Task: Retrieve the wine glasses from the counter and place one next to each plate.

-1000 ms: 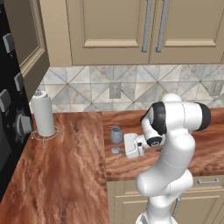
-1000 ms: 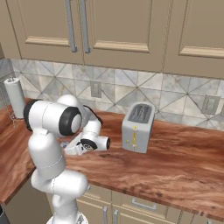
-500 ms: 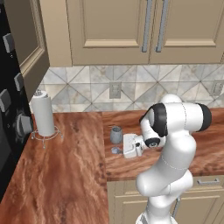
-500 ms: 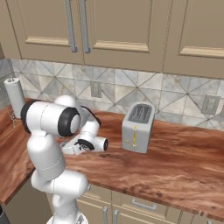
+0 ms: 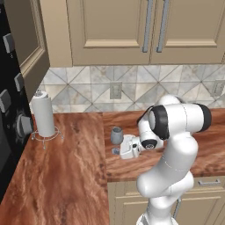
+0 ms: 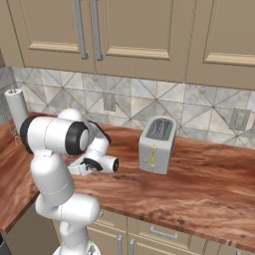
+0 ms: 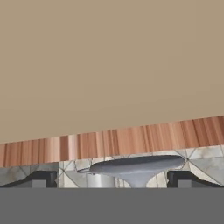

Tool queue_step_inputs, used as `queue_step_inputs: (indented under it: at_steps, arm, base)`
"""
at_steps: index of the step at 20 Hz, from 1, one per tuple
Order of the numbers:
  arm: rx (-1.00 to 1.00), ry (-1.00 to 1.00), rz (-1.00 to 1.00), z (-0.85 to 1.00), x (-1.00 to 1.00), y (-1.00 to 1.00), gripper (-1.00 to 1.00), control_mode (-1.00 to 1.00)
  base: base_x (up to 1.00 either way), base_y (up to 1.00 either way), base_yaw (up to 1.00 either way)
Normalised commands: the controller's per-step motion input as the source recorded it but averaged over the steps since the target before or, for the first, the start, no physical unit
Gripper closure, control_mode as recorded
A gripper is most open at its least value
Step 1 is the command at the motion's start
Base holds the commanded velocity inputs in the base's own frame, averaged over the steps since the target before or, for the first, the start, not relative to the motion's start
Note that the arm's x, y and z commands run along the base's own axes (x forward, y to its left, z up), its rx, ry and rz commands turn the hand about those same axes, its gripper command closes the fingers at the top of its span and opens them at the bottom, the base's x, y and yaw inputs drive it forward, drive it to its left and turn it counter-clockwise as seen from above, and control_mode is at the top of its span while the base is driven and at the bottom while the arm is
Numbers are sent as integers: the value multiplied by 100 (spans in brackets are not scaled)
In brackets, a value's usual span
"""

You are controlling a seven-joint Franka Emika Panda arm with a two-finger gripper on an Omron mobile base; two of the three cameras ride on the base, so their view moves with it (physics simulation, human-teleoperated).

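Reaching for the first wine glass (image 5: 116, 135) on the worktop (image 5: 70, 176): fingers (image 7: 39, 179) spread wide either side of its foot; next, they likely close on its stem.

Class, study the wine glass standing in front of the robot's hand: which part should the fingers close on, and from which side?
Grip the wine glass at its thin stem, coming in level from the side where the open gripper sits. It stands upright on the counter, bowl wider than stem, foot between the fingertips.
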Motion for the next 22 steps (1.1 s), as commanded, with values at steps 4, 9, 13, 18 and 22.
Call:
queue_step_inputs:
  at_steps: [4,9,13,18,22]
  arm:
    - [0,0,-2,0,6,4,-100,-100]
    - [0,0,-1,0,2,1,100,-100]
    - [0,0,0,7,0,9,100,-100]
    - [0,0,0,11,0,5,100,-100]
    - [0,-1,0,35,-6,27,100,-100]
  base:
    - [0,0,0]
    - [0,0,0]
    - [0,0,0]
    - [0,0,0]
    - [0,0,0]
